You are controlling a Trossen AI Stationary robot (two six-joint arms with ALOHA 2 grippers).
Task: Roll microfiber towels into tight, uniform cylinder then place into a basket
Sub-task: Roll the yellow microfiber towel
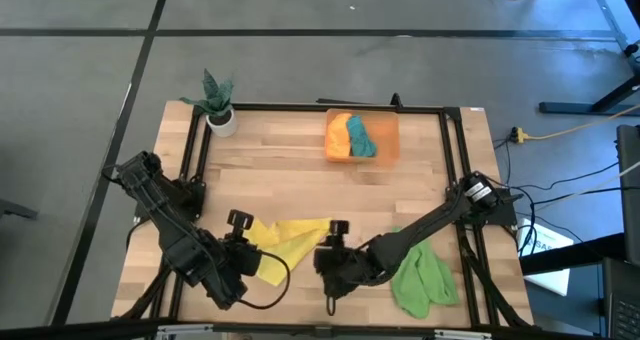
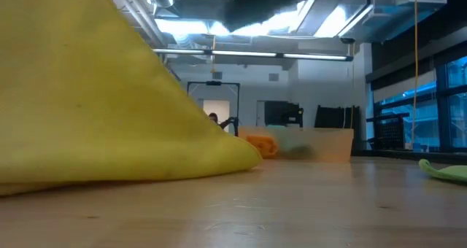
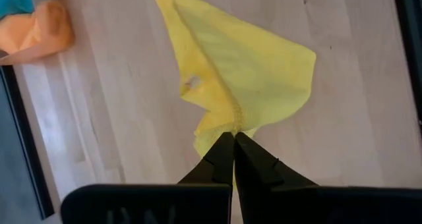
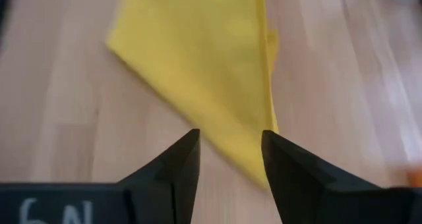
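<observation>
While pinching the yellow towel (image 3: 247, 72), the left gripper (image 3: 233, 137) is lifting one edge.
Right gripper (image 4: 229, 141) is hovering spread over the towel's other end.

Yellow towel (image 1: 285, 238) crumpled near front; green towel (image 1: 422, 278) right; basket (image 1: 386, 138) holds orange, teal.

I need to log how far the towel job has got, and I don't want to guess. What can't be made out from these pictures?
- Low view: the yellow towel fills the left half, hiding what lies behind it.
- Low view: the basket is blurred; its contents are unclear.
- High view: whether the orange towel and teal towel are tightly rolled is too small to tell.
- Right wrist view: the right gripper is open; the light green towel lies out of frame.
</observation>
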